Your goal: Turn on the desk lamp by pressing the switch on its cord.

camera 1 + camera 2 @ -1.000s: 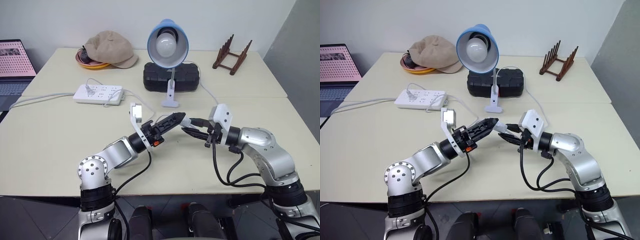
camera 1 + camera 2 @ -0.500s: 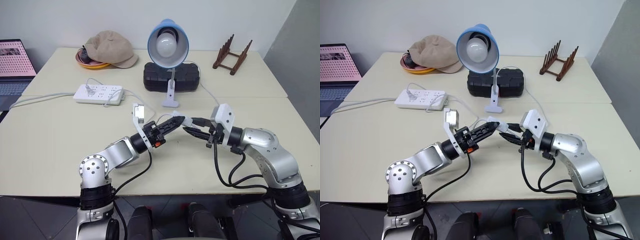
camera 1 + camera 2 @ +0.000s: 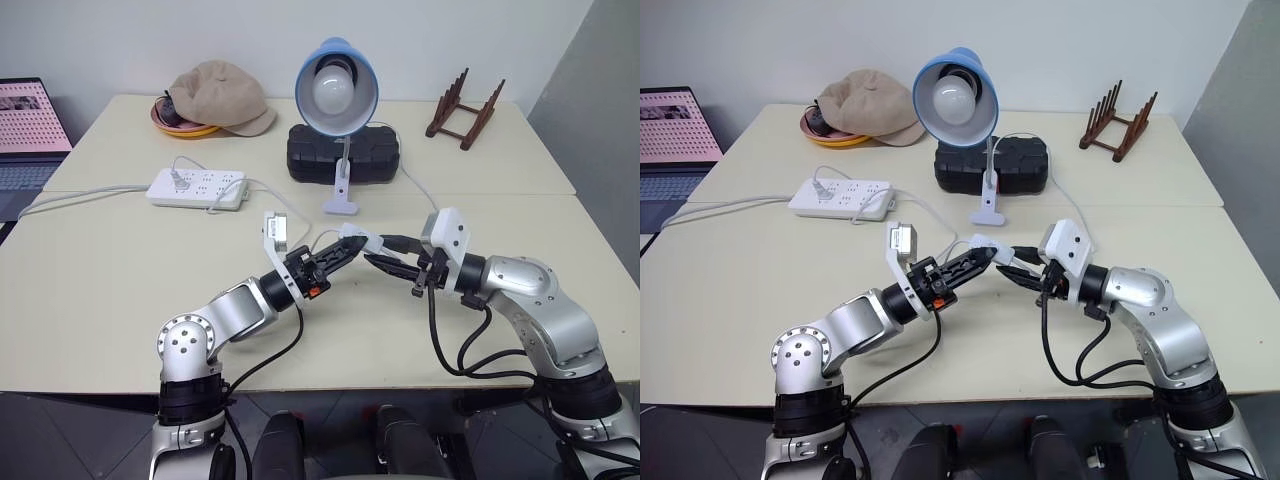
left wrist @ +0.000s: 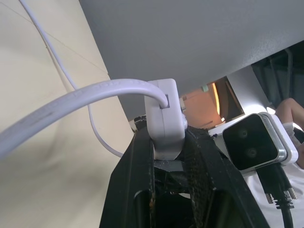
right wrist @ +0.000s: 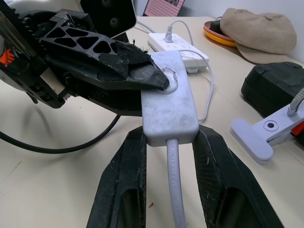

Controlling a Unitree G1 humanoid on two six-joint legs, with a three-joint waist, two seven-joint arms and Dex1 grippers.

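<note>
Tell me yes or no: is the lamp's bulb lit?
No. The white bulb inside the blue shade looks dull and casts no glow on the black case below it.

A white power strip [image 3: 196, 187] lay on the cream table [image 3: 90, 290] with a plug in its left end and its thick cable running off to the left. At the far left of the table a beige cap [image 3: 220, 97] rested on an orange-and-yellow dish [image 3: 178, 127], and a laptop [image 3: 30, 130] with a pink screen stood past the table's left edge. A black case [image 3: 372, 155] sat at the back centre, and a dark wooden rack [image 3: 463, 109] stood well apart at the far right.
</note>
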